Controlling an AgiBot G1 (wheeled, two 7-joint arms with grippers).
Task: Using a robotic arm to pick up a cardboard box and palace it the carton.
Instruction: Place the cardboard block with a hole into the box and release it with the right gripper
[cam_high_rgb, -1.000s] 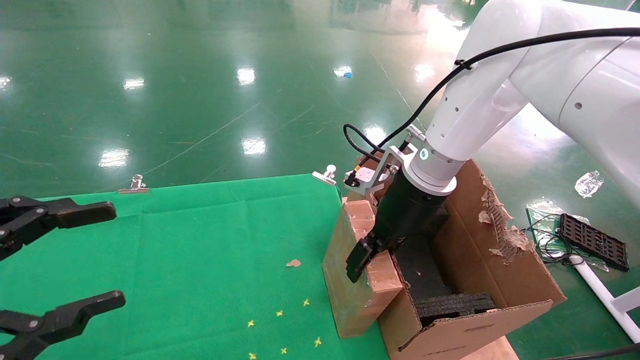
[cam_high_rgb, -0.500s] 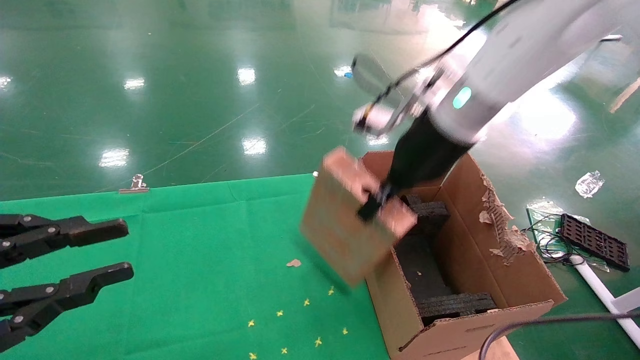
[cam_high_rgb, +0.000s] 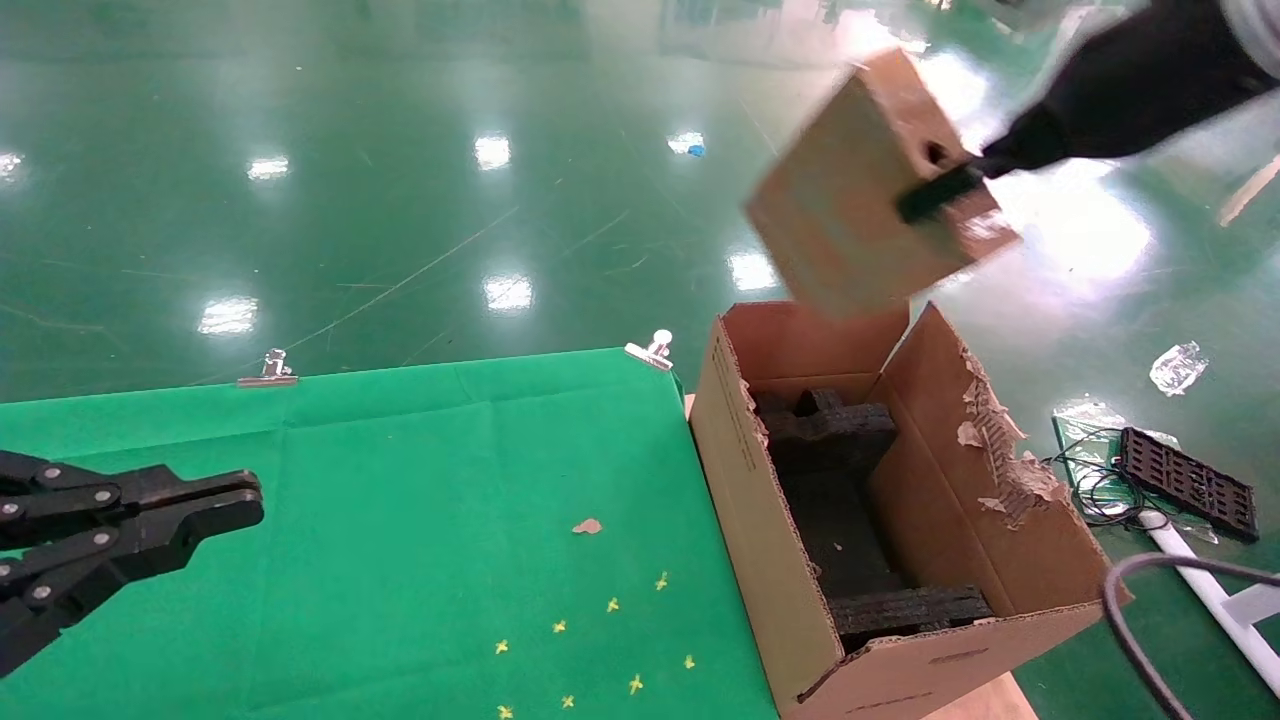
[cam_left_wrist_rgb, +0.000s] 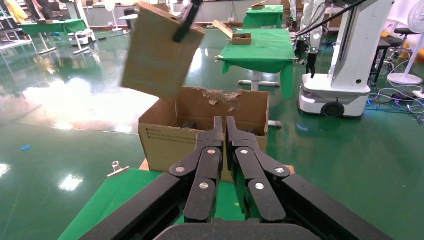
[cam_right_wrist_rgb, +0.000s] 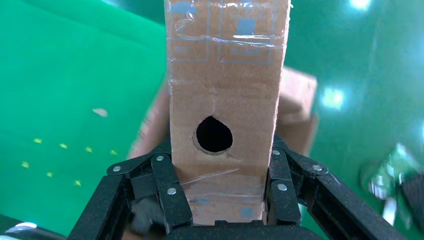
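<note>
One cardboard box (cam_high_rgb: 860, 210) (slim, brown, round hole) tilts above carton (cam_high_rgb: 760, 500).

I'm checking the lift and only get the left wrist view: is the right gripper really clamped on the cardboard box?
Observer: Yes. The right wrist view shows the right gripper clamping the cardboard box by its broad faces, below a round hole.
Operator: Is the carton ready?
Observer: The head view shows black foam inserts inside the carton, with the box tilted in the air above its far end.
Operator: And my left gripper?
Observer: The left gripper is shut over the green cloth.
</note>
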